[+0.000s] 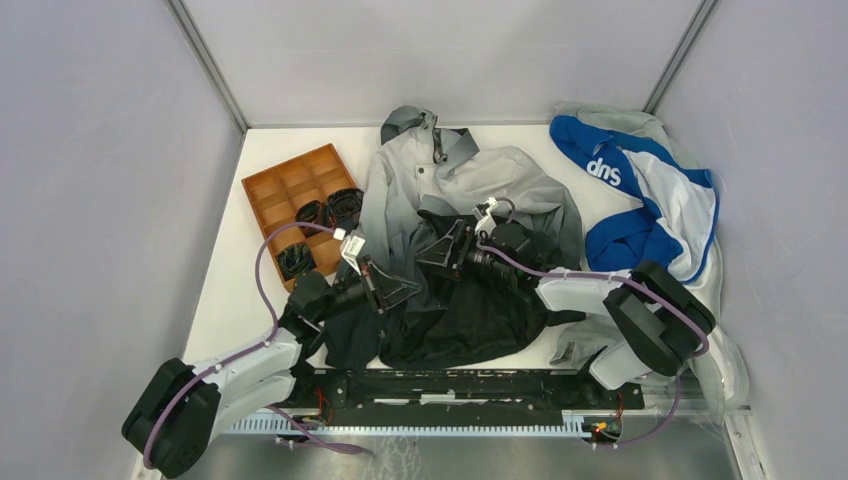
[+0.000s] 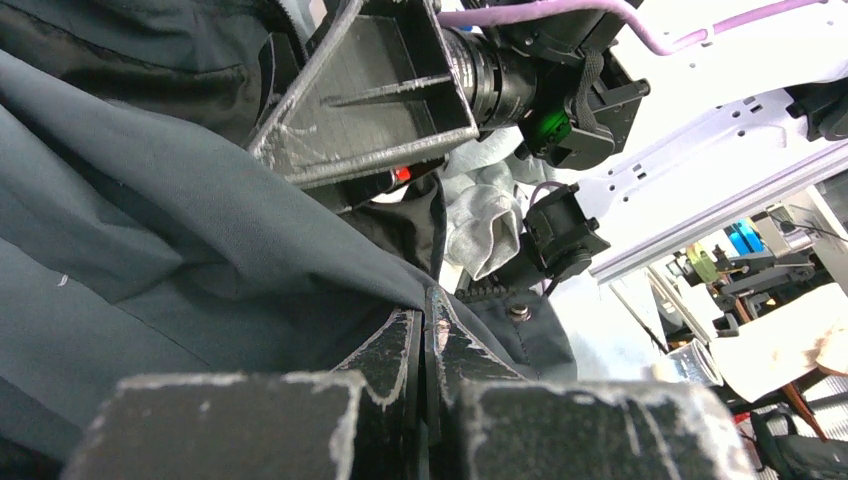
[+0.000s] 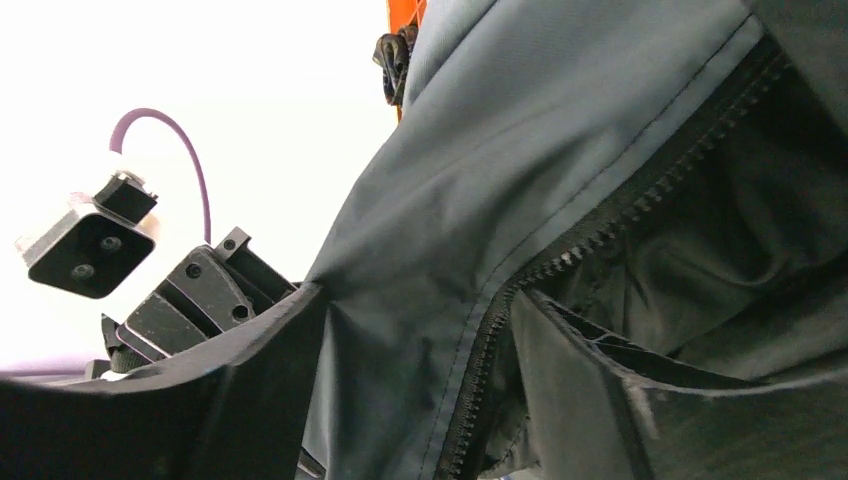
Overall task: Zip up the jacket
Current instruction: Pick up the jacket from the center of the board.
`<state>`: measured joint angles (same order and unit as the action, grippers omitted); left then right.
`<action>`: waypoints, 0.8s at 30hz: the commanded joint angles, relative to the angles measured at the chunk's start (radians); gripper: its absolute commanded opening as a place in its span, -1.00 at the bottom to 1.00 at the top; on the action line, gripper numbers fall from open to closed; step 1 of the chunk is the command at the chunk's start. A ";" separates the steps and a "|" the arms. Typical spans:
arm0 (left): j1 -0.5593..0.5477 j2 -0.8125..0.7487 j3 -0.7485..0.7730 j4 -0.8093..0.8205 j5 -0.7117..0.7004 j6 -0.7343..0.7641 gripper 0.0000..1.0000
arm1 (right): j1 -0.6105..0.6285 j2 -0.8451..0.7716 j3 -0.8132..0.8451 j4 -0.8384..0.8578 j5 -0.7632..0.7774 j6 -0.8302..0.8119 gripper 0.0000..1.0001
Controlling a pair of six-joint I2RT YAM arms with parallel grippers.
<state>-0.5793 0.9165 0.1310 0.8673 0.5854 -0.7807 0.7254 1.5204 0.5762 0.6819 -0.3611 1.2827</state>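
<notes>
Pinching smooth, creased charcoal jacket [image 2: 200, 250]: left tool [image 2: 425, 345]

The only legible text is the white lettering [image 1: 604, 172] on the blue panel of the blue-and-white garment [image 1: 650, 205], at the far right in the top view. As it lies it reads "dns", though it may be "sup" seen upside down. Nothing can be read in either wrist view.
</notes>
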 commanded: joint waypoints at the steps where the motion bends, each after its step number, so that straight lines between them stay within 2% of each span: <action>1: -0.002 -0.040 0.009 -0.073 0.011 0.009 -0.88 | -0.041 -0.007 0.031 0.059 0.011 -0.006 0.38; 4: -0.003 -0.077 0.015 -0.194 -0.037 0.038 -0.72 | -0.065 -0.022 0.020 0.080 -0.002 -0.036 0.11; 10: -0.003 -0.101 0.032 -0.329 -0.093 0.037 -0.23 | -0.069 -0.037 0.020 0.102 -0.031 -0.092 -0.32; 13: -0.002 -0.076 0.068 -0.400 -0.098 0.040 -0.03 | -0.070 -0.037 0.025 0.108 -0.032 -0.122 -0.44; 19: -0.003 0.019 0.132 -0.494 -0.067 0.033 0.14 | -0.070 -0.041 0.049 0.094 -0.054 -0.196 -0.65; 24: -0.002 0.051 0.183 -0.552 -0.059 0.019 0.45 | -0.069 -0.052 0.072 0.047 -0.059 -0.286 -0.76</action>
<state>-0.5800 0.9592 0.2497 0.3744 0.5251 -0.7776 0.6552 1.5108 0.5941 0.7162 -0.3920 1.0920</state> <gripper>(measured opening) 0.684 0.135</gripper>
